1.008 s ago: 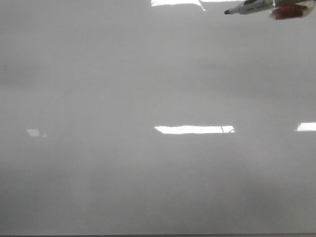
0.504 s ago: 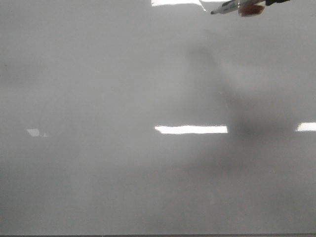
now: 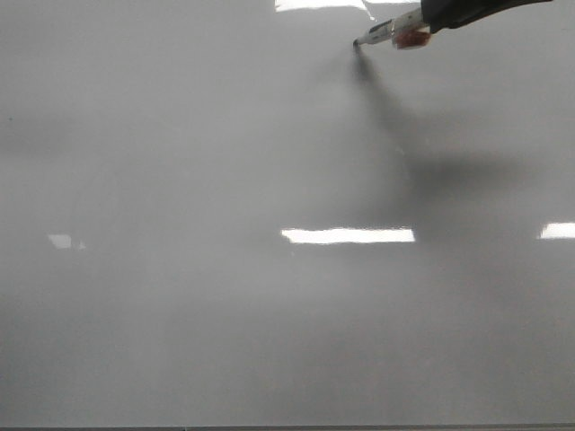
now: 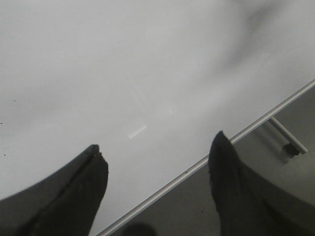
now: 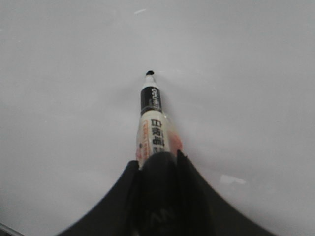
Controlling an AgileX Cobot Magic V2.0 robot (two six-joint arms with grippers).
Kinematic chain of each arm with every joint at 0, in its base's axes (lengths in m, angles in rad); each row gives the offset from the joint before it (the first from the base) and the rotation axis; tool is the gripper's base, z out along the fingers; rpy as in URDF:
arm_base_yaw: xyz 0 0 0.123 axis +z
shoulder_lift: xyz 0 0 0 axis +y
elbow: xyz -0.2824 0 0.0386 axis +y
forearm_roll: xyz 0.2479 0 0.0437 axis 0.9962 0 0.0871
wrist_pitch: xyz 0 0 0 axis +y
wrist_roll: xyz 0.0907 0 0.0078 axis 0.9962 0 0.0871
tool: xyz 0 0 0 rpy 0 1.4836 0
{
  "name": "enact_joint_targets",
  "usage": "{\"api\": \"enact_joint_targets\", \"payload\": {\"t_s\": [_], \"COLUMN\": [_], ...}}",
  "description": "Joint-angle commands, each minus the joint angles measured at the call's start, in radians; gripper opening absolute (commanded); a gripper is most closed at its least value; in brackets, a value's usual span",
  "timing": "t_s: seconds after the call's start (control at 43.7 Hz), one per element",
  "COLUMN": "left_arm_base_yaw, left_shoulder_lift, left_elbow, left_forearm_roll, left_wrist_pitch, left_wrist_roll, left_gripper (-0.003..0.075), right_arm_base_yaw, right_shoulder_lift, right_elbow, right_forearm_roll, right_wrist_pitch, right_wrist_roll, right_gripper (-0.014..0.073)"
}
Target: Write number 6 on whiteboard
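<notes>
The whiteboard [image 3: 225,162] is a glossy grey-white surface filling the front view, with a thin dark edge along the bottom. No number 6 shows on it. My right gripper [image 3: 431,20] enters at the top right, shut on a marker [image 3: 391,34] with a white-and-orange barrel. The black tip points left and sits at or just above the board, with its shadow beside it. In the right wrist view the marker [image 5: 152,118] sticks out from my shut right gripper [image 5: 158,156]. My left gripper [image 4: 157,145] is open and empty over the whiteboard's edge [image 4: 206,162].
Bright rectangular light glares [image 3: 349,235] lie across the board. In the left wrist view a grey surface and a metal bracket [image 4: 288,142] lie beyond the board's rim.
The right gripper has moved left and down with the marker. The tip has come close to the board and its shadow has grown darker. The left arm shows no earlier frame.
</notes>
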Motion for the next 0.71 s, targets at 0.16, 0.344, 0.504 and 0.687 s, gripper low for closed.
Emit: {"api": "enact_joint_targets", "payload": {"t_s": [0.16, 0.344, 0.504, 0.687], "left_arm_base_yaw": [0.005, 0.005, 0.005, 0.005], "left_shoulder_lift": [-0.005, -0.005, -0.005, -0.005], "left_elbow": [-0.025, -0.025, -0.025, -0.025], "left_forearm_roll": [-0.03, -0.026, -0.026, 0.003], "left_wrist_pitch": [-0.073, -0.073, -0.075, -0.075], "left_wrist_roll": [-0.009, -0.009, -0.009, -0.004], "left_gripper": [0.044, 0.044, 0.044, 0.044], "right_arm_base_yaw": [0.018, -0.031, 0.016, 0.091], "right_shoulder_lift": [0.033, -0.024, 0.007, -0.123], "right_elbow": [-0.033, -0.033, -0.033, 0.002], "right_forearm_roll": [-0.006, -0.028, -0.014, -0.015], "right_wrist_pitch": [0.155, 0.082, 0.04, 0.092], "right_wrist_roll": [-0.083, -0.08, -0.08, -0.146], "right_gripper": [-0.012, -0.012, -0.012, -0.012]}}
